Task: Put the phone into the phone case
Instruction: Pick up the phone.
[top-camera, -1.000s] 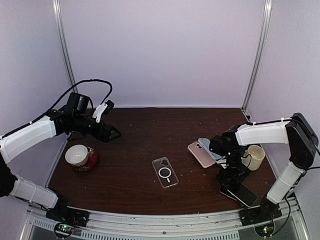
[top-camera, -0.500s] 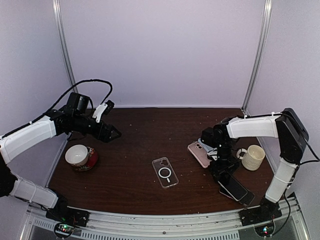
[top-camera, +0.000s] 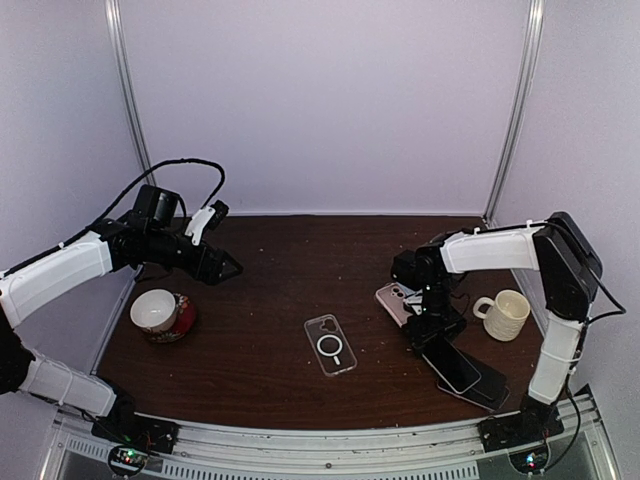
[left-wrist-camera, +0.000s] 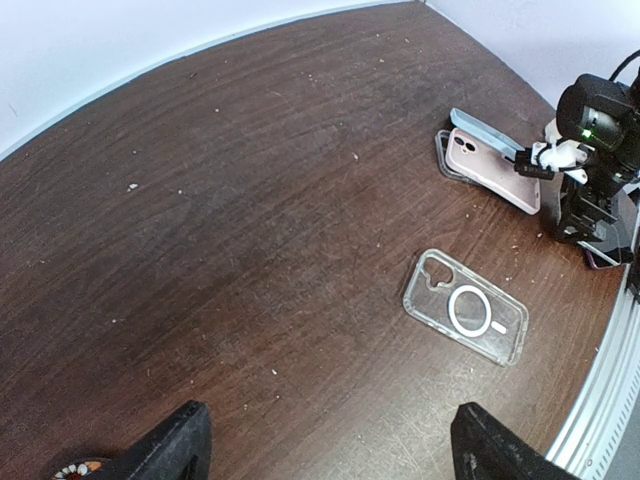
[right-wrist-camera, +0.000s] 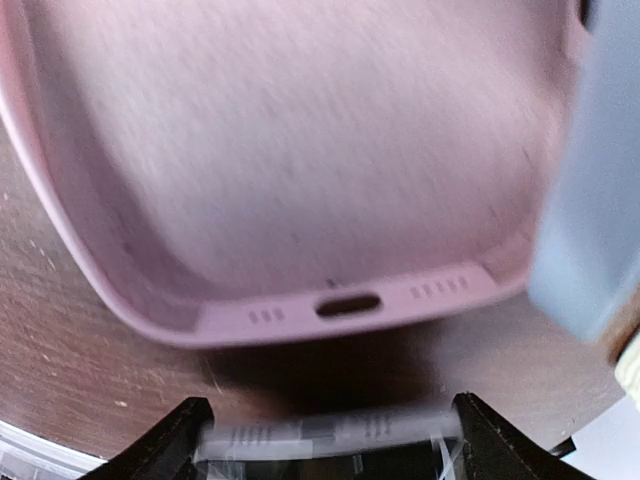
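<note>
A clear phone case (top-camera: 331, 344) with a white ring lies flat mid-table, also in the left wrist view (left-wrist-camera: 465, 307). A dark phone (top-camera: 452, 368) slants up from the table at the front right. My right gripper (top-camera: 432, 335) is shut across its raised end. The right wrist view shows that silver end (right-wrist-camera: 300, 437) spanning both fingers of the right gripper (right-wrist-camera: 325, 440). My left gripper (top-camera: 222, 262) hangs open and empty over the back left, fingers (left-wrist-camera: 185, 445) far from the clear case.
A pink case (top-camera: 398, 300) (right-wrist-camera: 280, 150) and a blue-grey one (right-wrist-camera: 600, 180) lie just beyond the right gripper. A second dark slab (top-camera: 487, 387) lies under the phone. A cream mug (top-camera: 508, 314) stands at the right, a cup on a red saucer (top-camera: 160, 313) at the left.
My right gripper has moved left and away from the front edge toward the pink case, bringing the phone's end with it. The left arm has not moved.
</note>
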